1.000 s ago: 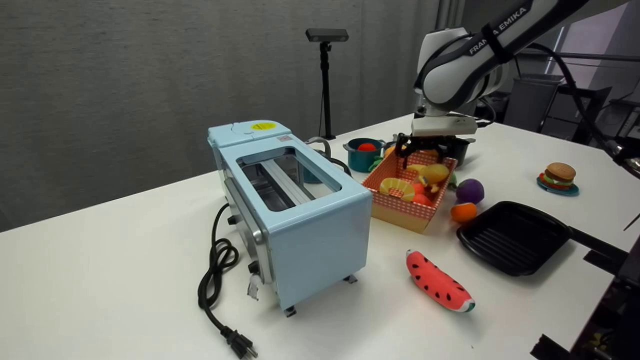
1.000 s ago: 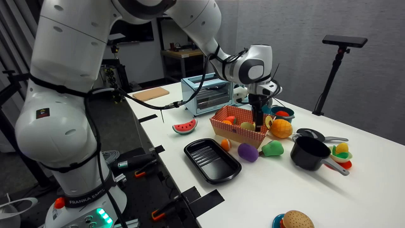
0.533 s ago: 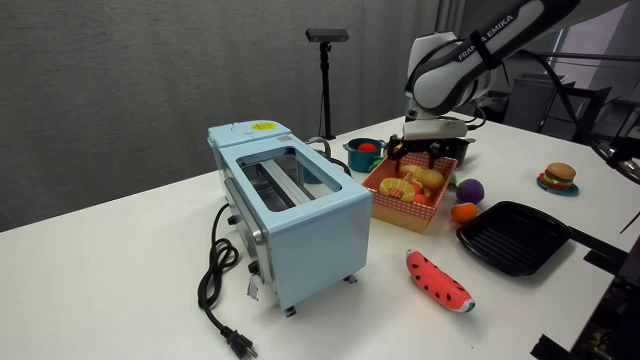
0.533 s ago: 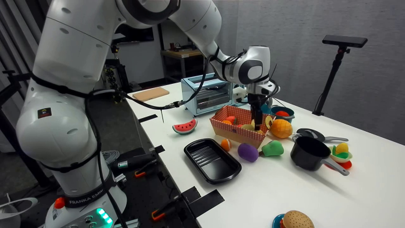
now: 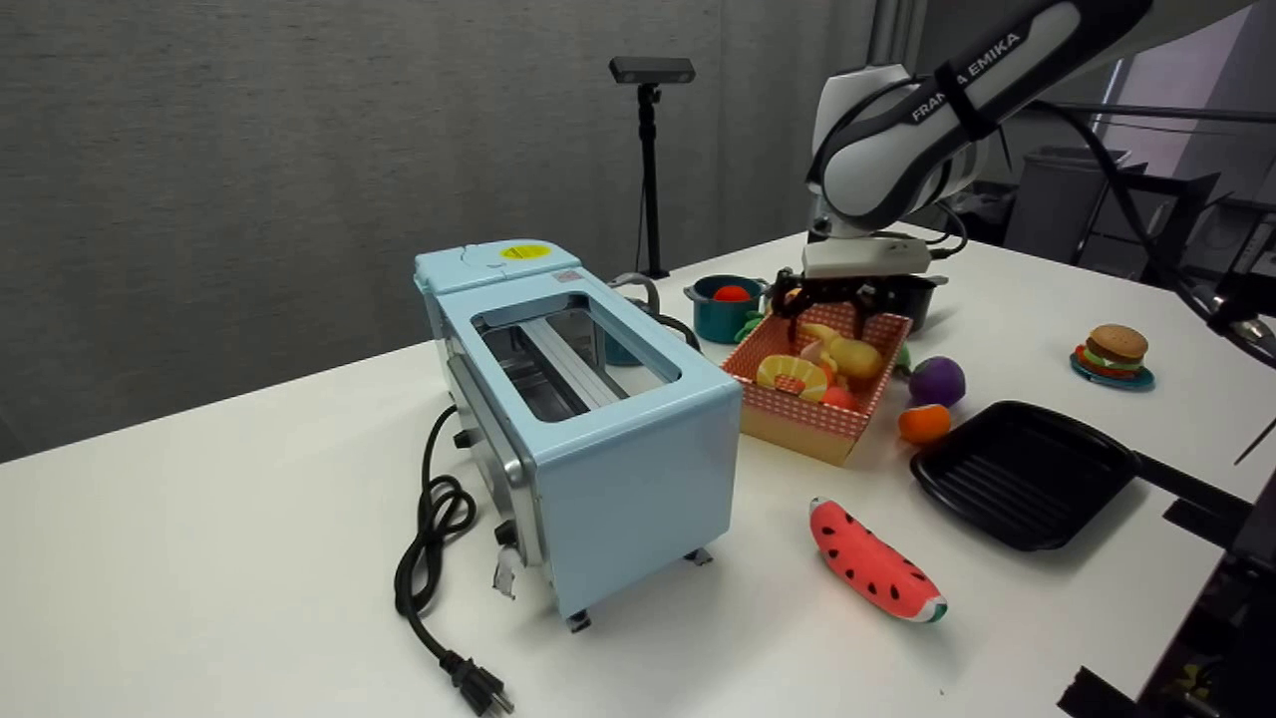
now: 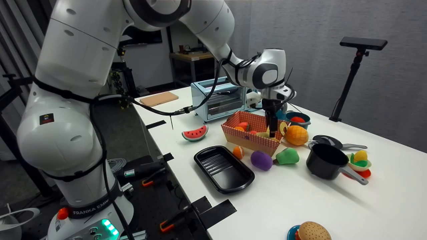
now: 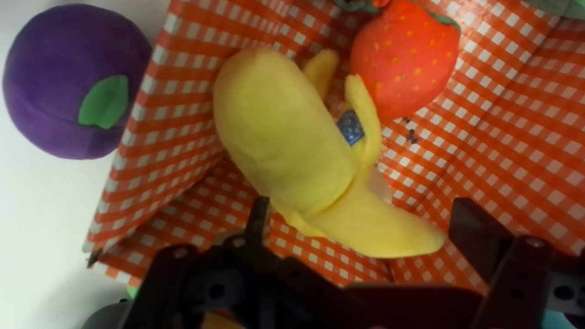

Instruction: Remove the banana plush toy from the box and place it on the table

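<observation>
The banana plush toy (image 7: 283, 132) is yellow with peeled flaps and lies inside the box (image 7: 151, 151), which has orange-and-white checked walls. The toy shows in both exterior views (image 5: 855, 357) (image 6: 265, 134), partly hidden by my gripper in an exterior view. The box stands on the white table (image 5: 249, 558) and shows in both exterior views (image 5: 793, 437) (image 6: 247, 140). My gripper (image 7: 363, 205) is open, pointing down into the box's far end (image 5: 826, 329) (image 6: 272, 133). In the wrist view a toy flap lies between the fingers; whether a finger touches it I cannot tell.
A strawberry toy (image 7: 406, 59) and a pineapple-slice toy (image 5: 793, 377) share the box. The toaster (image 5: 628, 479) stands beside it. A purple toy (image 6: 261, 160), a green toy (image 6: 287, 156), an orange toy (image 6: 296, 135) and a black pan (image 6: 223, 169) are close by.
My gripper has lowered and shifted slightly toward the toaster side, staying open. The banana toy has turned and settled a little lower in the box. In the last half second the arm barely moved.
</observation>
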You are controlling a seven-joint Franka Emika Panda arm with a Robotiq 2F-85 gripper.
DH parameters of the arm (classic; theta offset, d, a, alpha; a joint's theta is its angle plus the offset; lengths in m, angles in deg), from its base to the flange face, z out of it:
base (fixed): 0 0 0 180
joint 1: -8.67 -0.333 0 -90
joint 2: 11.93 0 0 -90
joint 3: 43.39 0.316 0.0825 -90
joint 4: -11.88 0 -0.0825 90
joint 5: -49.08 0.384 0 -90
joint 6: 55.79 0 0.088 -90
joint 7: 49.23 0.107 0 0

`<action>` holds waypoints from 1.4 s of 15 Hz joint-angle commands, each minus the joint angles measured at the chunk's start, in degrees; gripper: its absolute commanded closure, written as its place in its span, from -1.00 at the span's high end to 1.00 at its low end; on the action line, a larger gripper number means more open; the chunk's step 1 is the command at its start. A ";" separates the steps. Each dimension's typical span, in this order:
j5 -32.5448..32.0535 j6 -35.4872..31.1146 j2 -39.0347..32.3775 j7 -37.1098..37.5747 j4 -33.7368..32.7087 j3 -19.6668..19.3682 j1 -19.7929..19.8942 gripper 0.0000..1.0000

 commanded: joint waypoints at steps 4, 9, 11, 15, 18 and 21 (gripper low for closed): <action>0.17 0.78 -0.74 0.11 -1.90 -0.55 0.27 0.17; -0.06 0.72 -0.87 0.06 -2.33 -0.72 0.18 -0.61; -0.08 0.69 -0.78 0.10 -2.47 -0.75 0.16 -0.87; -0.20 0.61 -0.46 0.22 -2.65 -0.82 0.06 -1.00; -0.50 0.08 0.61 0.00 -2.53 -0.75 -0.24 -0.98; -0.84 -0.55 2.21 -0.28 -2.39 -0.67 -0.69 -0.98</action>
